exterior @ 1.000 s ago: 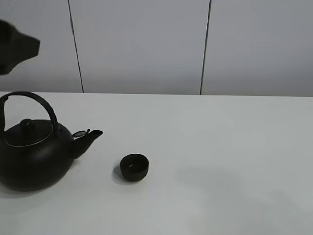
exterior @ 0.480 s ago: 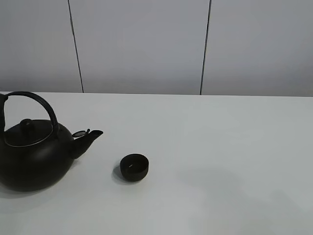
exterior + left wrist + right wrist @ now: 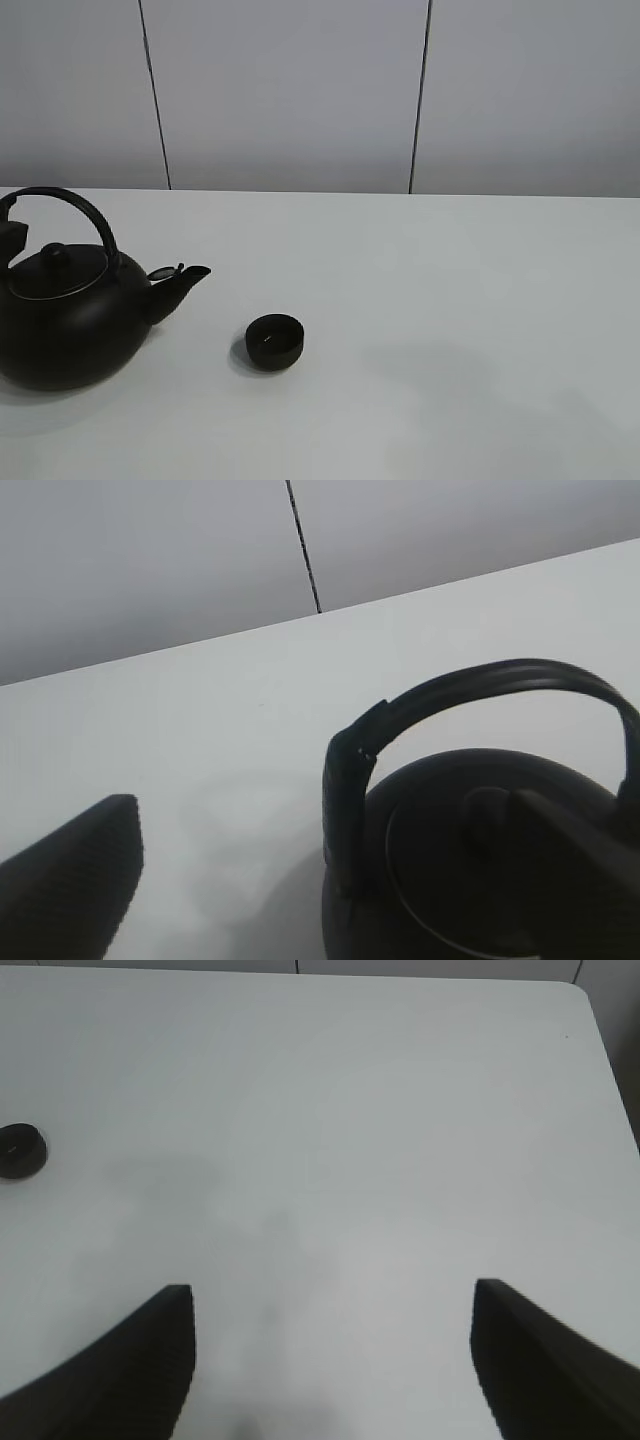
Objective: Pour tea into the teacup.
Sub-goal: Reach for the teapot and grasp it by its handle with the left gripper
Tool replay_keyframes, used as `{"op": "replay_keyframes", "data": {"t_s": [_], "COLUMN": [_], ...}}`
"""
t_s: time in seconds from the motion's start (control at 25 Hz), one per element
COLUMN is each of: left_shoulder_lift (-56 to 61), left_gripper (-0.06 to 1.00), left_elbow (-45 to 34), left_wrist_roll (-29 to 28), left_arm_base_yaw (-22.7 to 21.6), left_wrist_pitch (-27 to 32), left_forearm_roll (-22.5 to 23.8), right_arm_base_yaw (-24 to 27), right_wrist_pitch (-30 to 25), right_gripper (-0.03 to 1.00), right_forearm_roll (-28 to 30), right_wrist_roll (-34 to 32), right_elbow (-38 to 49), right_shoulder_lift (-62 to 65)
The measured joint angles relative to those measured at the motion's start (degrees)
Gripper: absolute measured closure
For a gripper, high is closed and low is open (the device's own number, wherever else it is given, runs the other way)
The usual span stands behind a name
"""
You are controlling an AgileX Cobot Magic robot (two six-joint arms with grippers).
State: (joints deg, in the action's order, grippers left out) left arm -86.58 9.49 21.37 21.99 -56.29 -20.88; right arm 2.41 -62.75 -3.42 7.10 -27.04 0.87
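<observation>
Exterior high view puts the small matte black handleless teacup point(image 3: 275, 341) on the white surface point(image 3: 460, 290), near but apart from the big round black kettle point(image 3: 65, 325) with its arched handle, at about 4 o'clock from the spout. No tea shows at the spout, and I cannot tell whether the cup holds any.

Left wrist view shows what the high camera barely catches at its edge. The left end effector point(image 3: 325, 805) is spread wide and grips nothing, with one foot of the handle between its fingers. One finger is over bare surface, the other over the lid.

Right wrist view shows the right end effector point(image 3: 332, 1292) likewise spread and empty above bare surface, well apart from the teacup.

A grip that low on the handle would likely let the heavy kettle swing, throwing the stream past so small a cup. Nothing steadies the cup, so a bump from the spout could push or tip it.
</observation>
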Motion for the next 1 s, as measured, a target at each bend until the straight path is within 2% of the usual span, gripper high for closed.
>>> {"op": "replay_keyframes", "data": {"t_s": [0.12, 0.36, 0.68, 1.0], "left_shoulder_lift": [-3.1, -5.4, -5.4, -5.4], "left_gripper": [0.25, 0.25, 0.25, 0.25], "left_elbow": [0.0, 0.6, 3.7, 4.0], "left_wrist_roll": [-4.4, -8.9, -15.3, -15.9], "left_arm_base_yaw": [-2.4, -7.9, -13.2, -14.1], "left_wrist_pitch": [-2.8, -5.4, -2.0, 1.6], "left_forearm_roll": [1.8, 11.1, 20.9, 21.6], "right_arm_base_yaw": [0.0, 0.0, 0.0, 0.0], "right_wrist_pitch": [0.0, 0.0, 0.0, 0.2], "right_gripper": [0.44, 0.44, 0.44, 0.44], "right_forearm_roll": [0.0, 0.0, 0.0, 0.0], "right_wrist_roll": [0.0, 0.0, 0.0, 0.0], "right_elbow": [0.0, 0.0, 0.0, 0.0], "right_shoulder_lift": [0.0, 0.0, 0.0, 0.0]}}
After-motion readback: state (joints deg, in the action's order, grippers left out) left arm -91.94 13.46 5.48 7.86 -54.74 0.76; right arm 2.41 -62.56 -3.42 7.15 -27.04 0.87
